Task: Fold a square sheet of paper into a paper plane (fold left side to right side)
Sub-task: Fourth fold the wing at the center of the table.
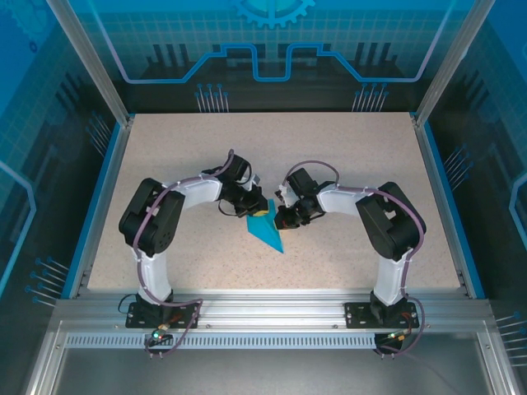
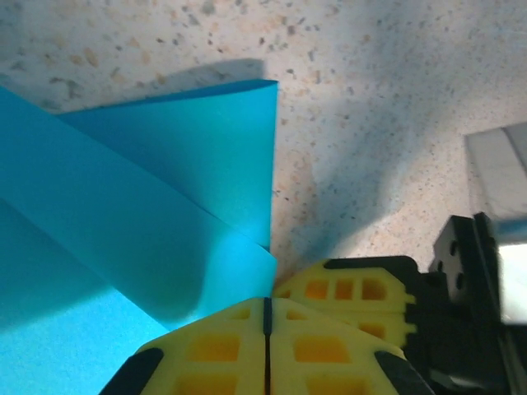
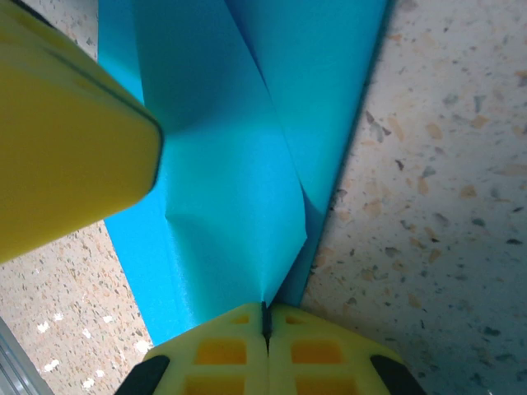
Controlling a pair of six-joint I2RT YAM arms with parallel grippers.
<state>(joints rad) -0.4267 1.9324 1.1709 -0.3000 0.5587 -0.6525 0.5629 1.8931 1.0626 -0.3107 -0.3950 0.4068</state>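
While both of my arms reach in toward the middle of the desk [image 1: 354, 164], the paper plane [image 1: 264, 226] lies on it between them. It is a slim teal dart, its point aimed toward the near right and its wide end toward the far left. My left tool [image 1: 251, 206] sits at that wide end, and my right tool [image 1: 282, 217] sits against the plane's right edge, so the two are close together with the paper between them. In my left wrist view the left tool's yellow pads [image 2: 321, 346] are pressed together with only a thin dark seam between them. The layered paper spreads out ahead and to the left, one flap crossing another at a slant. Its nearest corner comes right up to my fingertips, but I cannot tell whether any layer is caught there. A yellow finger of the right tool lies just beside them on the right. In my right wrist view the right tool's pads [image 3: 321, 354] are pressed together too. The corner of a slightly raised flap runs down to the seam, though I cannot tell whether it is pinched. A finger of the left tool looms over the paper at the upper left.
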